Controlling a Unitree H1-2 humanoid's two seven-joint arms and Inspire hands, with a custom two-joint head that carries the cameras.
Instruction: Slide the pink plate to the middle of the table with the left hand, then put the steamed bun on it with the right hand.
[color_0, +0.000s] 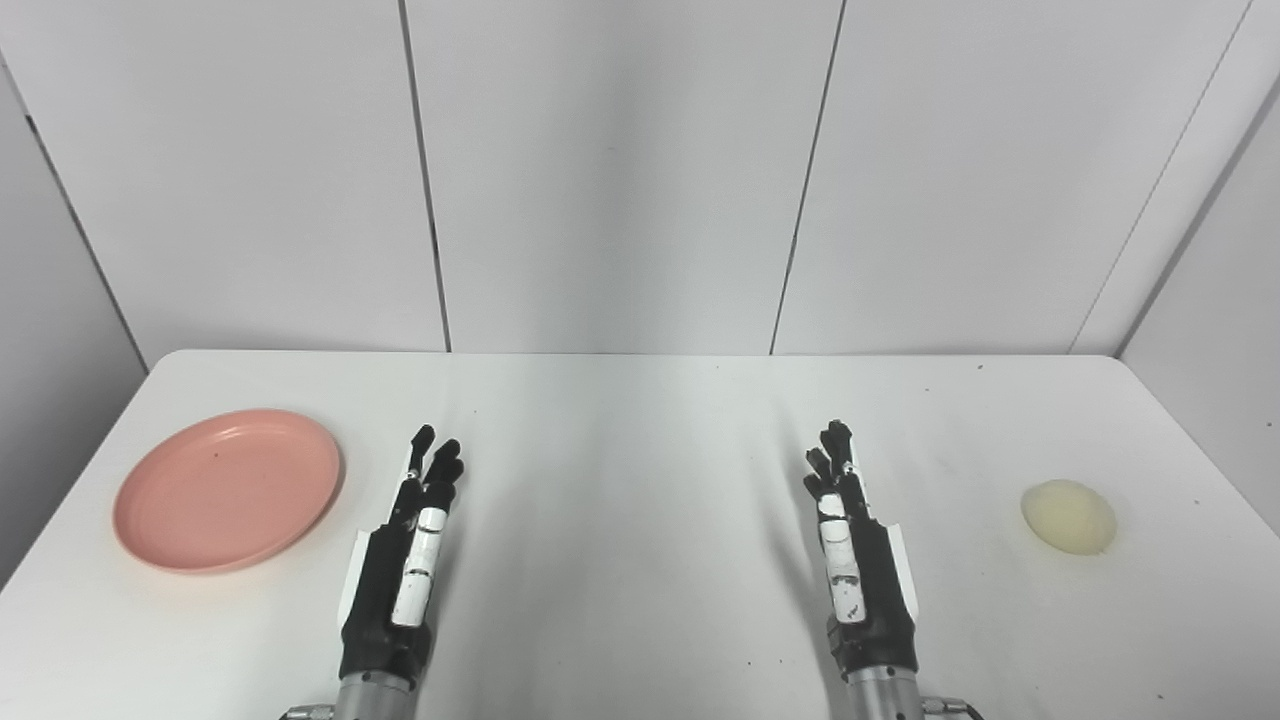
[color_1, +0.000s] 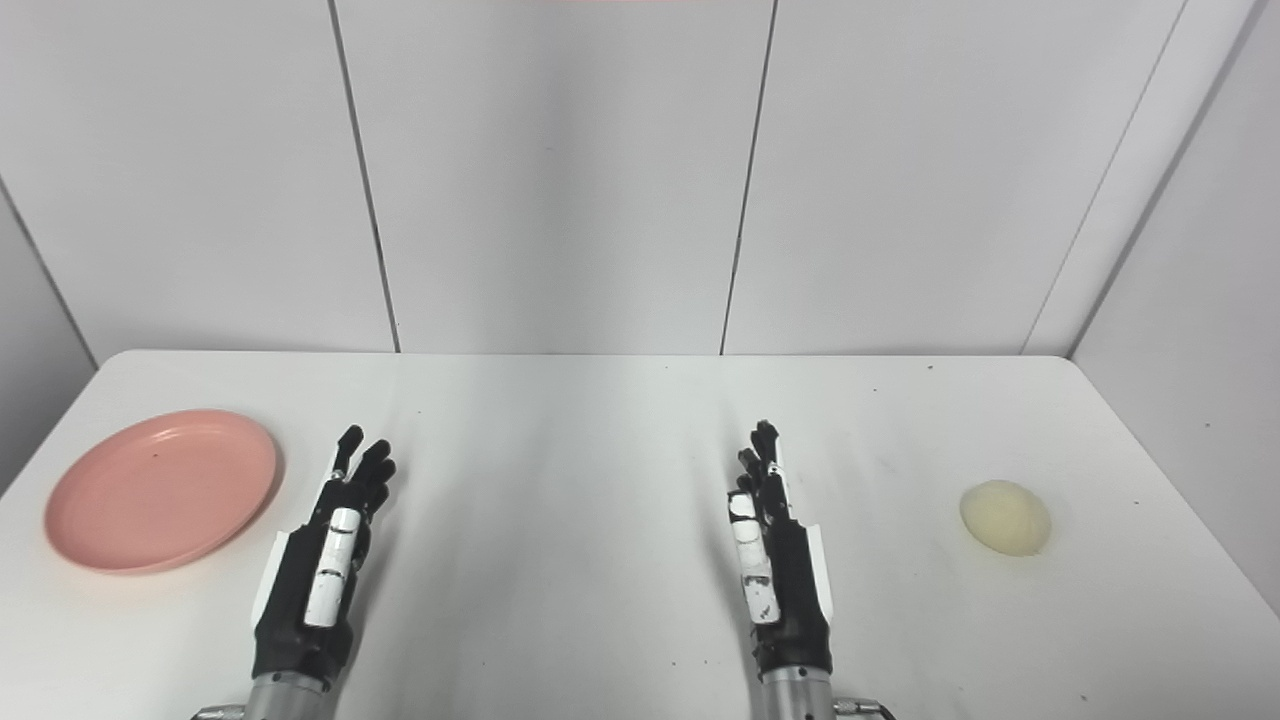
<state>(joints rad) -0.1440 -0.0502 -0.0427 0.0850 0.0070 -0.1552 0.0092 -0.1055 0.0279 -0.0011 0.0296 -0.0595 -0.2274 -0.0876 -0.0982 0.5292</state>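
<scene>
Hands both empty, plate and bun untouched at opposite ends of the table (color_0: 640, 420).

Operator, note both forearms are cut off by the bottom edge, and both hands are seen edge-on. Your left hand (color_0: 405, 560) and right hand (color_0: 855, 550) stand with fingers extended, holding nothing. The pink plate (color_0: 228, 488), round, shallow and glossy, lies at nine o'clock, near the left hand but apart from it. The steamed bun (color_0: 1068, 515), a pale yellowish dome, sits at three o'clock, well apart from the right hand.
</scene>
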